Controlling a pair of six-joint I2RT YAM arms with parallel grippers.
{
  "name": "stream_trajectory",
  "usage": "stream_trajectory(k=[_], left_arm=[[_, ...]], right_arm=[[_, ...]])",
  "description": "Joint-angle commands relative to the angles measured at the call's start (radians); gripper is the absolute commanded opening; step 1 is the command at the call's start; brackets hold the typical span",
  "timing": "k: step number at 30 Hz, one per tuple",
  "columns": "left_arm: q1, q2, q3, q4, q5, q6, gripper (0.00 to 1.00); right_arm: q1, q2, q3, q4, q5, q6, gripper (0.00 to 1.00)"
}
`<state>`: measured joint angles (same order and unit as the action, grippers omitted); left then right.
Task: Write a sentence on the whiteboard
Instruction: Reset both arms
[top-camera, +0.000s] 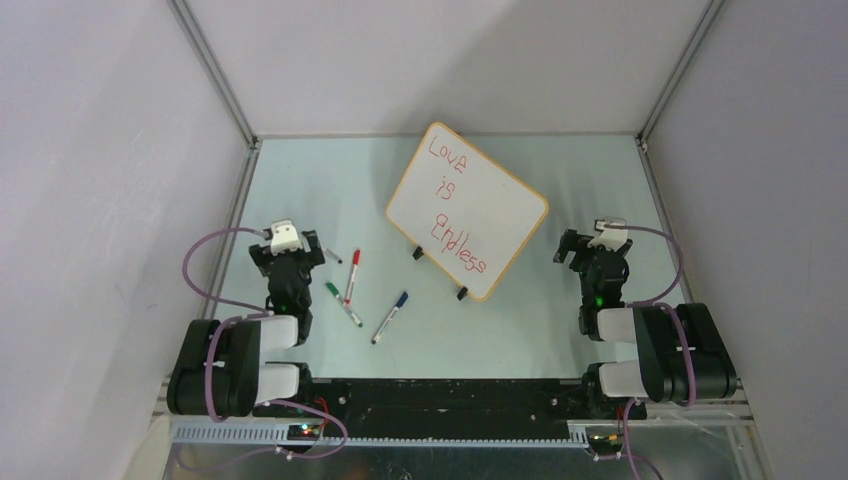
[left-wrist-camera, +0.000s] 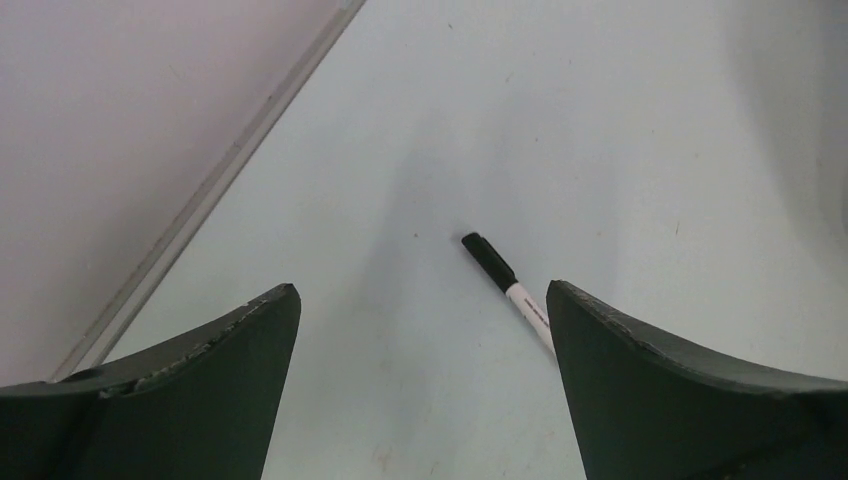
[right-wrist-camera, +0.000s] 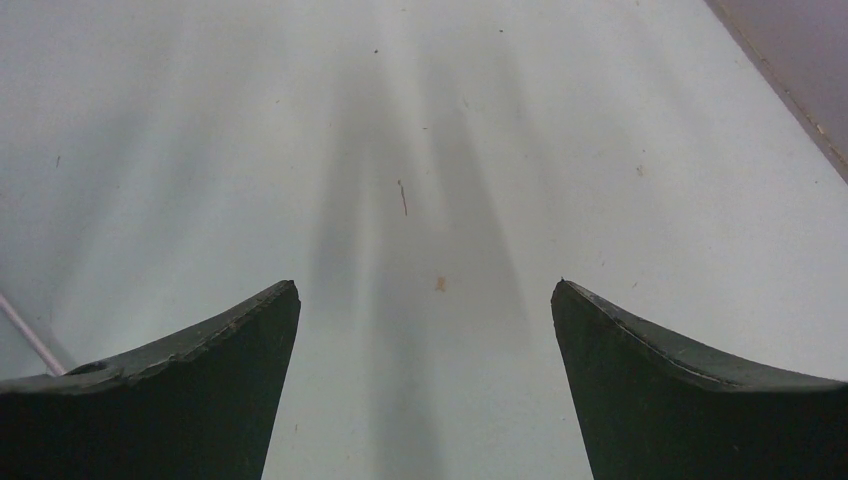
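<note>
Red sentence "Love is Endless" fills whiteboard, propped right of left pincer, left of right pincer; both released, empty over desk; writing judged finished, next move calls only for parking arms clear

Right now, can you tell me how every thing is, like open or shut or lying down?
left gripper: open, holding nothing.
right gripper: open, holding nothing.
whiteboard: written on, not held.
sentence: three red lines, "Love", "is", "Endless".
black marker: lying flat, cap on.
red marker: lying flat, loose.
green marker: lying flat, loose.
blue marker: lying flat, loose.
</note>
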<state>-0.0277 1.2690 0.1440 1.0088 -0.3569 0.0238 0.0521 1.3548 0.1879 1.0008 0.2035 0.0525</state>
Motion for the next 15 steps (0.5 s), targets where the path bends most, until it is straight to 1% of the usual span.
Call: stream_trajectory(k=[1, 9, 12, 15], left_arm=[[0.000, -0.008, 0.032, 0.086, -0.037, -0.016, 0.99], [0.003, -0.005, 0.039, 0.073, -0.026, -0.041, 0.99], [0.023, -0.006, 0.049, 0.051, 0.009, -0.053, 0.99], [0.024, -0.007, 0.045, 0.058, 0.015, -0.053, 0.99]], right_arm=[[-0.005, 0.002, 0.031, 0.033, 0.017, 0.006, 0.99], [-0.006, 0.004, 0.032, 0.032, 0.016, 0.006, 0.99], [-0.006, 0.004, 0.033, 0.032, 0.012, 0.007, 0.99], [-0.010, 0.003, 0.035, 0.027, 0.004, 0.007, 0.99]])
